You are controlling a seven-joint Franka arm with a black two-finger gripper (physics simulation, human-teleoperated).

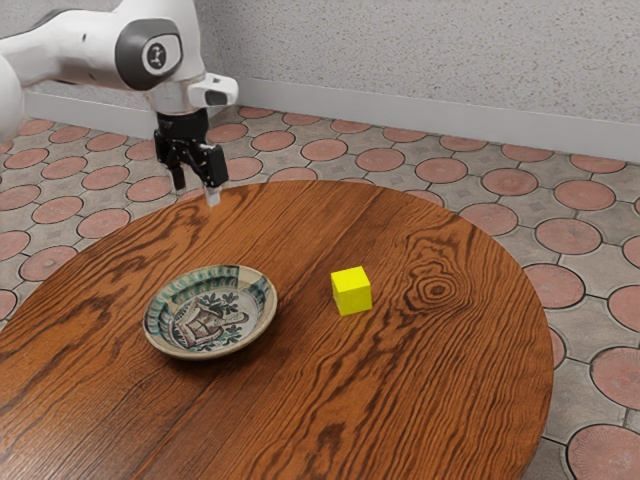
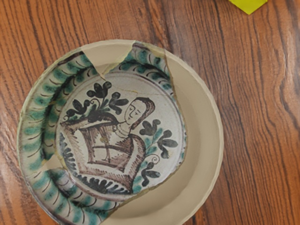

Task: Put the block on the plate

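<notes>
A plain room that looks like part of a home, perhaps a dining area, though its exact use cannot be told. At its centre is a round tabletop (image 1: 455, 400) of dark-grained, reddish-brown wood, bearing a painted ceramic plate (image 1: 210, 325). Around the tabletop spreads a floor (image 1: 568, 236) of round pinkish tiles set in grey, and beyond it stands a speckled, pale wall (image 1: 420, 50) with a whitish baseboard (image 1: 420, 116).

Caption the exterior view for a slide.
A yellow block sits beside a patterned plate on a round wooden table, the gripper raised.
</notes>
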